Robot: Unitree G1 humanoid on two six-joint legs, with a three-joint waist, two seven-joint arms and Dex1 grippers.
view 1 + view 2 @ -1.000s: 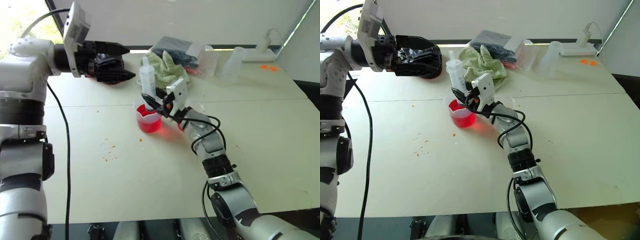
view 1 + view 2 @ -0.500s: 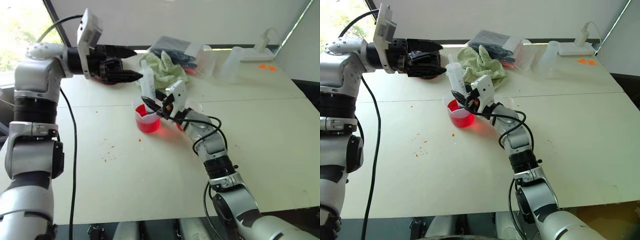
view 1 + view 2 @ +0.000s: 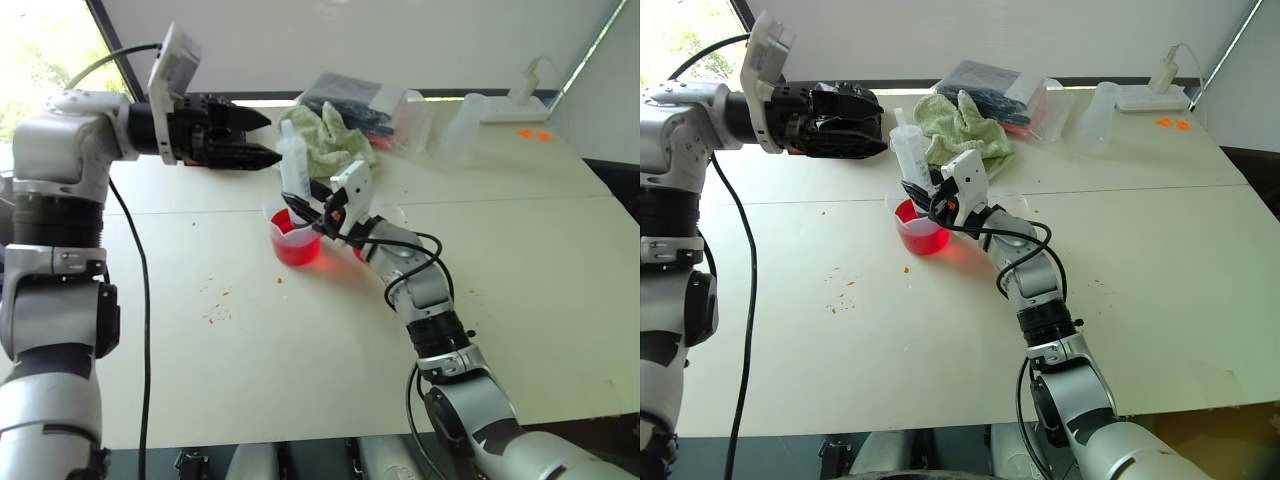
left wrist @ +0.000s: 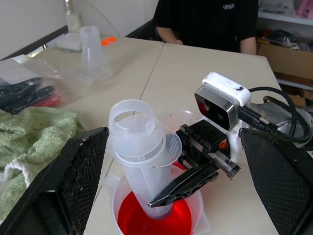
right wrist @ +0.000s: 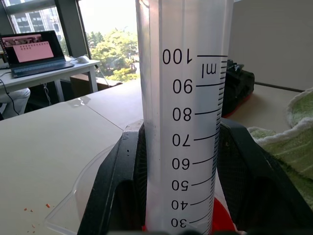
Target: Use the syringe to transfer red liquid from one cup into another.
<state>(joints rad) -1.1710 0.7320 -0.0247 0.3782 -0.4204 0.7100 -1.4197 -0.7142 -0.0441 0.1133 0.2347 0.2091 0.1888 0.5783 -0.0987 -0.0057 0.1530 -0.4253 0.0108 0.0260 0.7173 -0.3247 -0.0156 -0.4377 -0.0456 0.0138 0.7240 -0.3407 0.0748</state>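
1. The right hand (image 3: pixel 305 215) is clamped on the barrel of the syringe (image 3: pixel 292 165), holding it nearly upright with its lower end down inside the spouted beaker (image 3: pixel 296 238) of red liquid (image 4: pixel 154 221) on the worktop (image 3: pixel 300 350).
2. The syringe's long axis runs almost vertical, so the plunger end (image 4: pixel 133 117) is its topmost part.
3. The left hand (image 3: pixel 255 140) hangs with its fingers spread wide and nothing held, just beside that top end; in its wrist view the two fingers flank the plunger end without touching it.
4. The left hand is the free one and the nearer to the plunger; drawing liquid likely requires closing on it and pulling up along the axis.
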